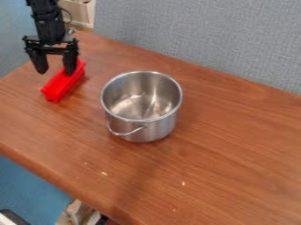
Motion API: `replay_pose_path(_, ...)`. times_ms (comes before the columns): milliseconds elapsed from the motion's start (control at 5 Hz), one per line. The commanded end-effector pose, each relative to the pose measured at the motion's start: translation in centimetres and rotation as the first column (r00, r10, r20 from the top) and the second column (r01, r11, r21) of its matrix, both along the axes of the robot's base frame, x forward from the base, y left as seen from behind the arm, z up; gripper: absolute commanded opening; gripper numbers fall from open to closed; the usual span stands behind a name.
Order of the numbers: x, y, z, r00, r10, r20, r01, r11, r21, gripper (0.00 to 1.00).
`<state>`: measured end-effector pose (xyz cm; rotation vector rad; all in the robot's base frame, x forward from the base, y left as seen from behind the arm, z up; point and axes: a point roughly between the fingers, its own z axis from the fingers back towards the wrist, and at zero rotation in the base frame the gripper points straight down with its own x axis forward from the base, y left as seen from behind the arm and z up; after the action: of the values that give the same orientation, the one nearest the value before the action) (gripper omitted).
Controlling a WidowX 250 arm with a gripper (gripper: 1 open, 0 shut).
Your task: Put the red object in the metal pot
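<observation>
The red object point(62, 83) lies flat on the wooden table point(223, 149) at the far left, a bright red elongated block set at a slant. My black gripper point(55, 65) points straight down just above its far end, jaws open, the right finger over the block's upper part, the left one off to its left. Whether the fingers touch the block I cannot tell. The metal pot point(143, 105) stands upright to the right of the block, shiny, empty, with its thin wire handle hanging down its front.
A blue-grey wall point(212, 35) runs behind the table. The table's front edge runs diagonally from left to bottom centre. A pale object point(77, 10) sits behind the arm at the top left.
</observation>
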<state>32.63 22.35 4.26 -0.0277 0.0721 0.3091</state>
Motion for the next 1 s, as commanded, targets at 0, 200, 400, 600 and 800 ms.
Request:
replay_pose_path(0,-0.4,0.8,-0.8,0.999,0.027,-0.018,-0.027,0.999,0.023,1.0)
replay_pose_path(200,-0.3,0.8,-1.7,0.999,0.029,-0.037,-0.029,0.999,0.021,1.0)
replay_pose_path(400,-0.2,0.7,-2.7,0.998,0.031,-0.055,-0.03,0.999,0.019,1.0)
replay_pose_path(600,-0.1,0.6,-3.6,0.997,0.032,-0.073,-0.031,0.999,0.017,1.0)
replay_pose_path(800,0.0,0.6,-4.5,0.995,0.033,-0.09,-0.032,0.999,0.015,1.0)
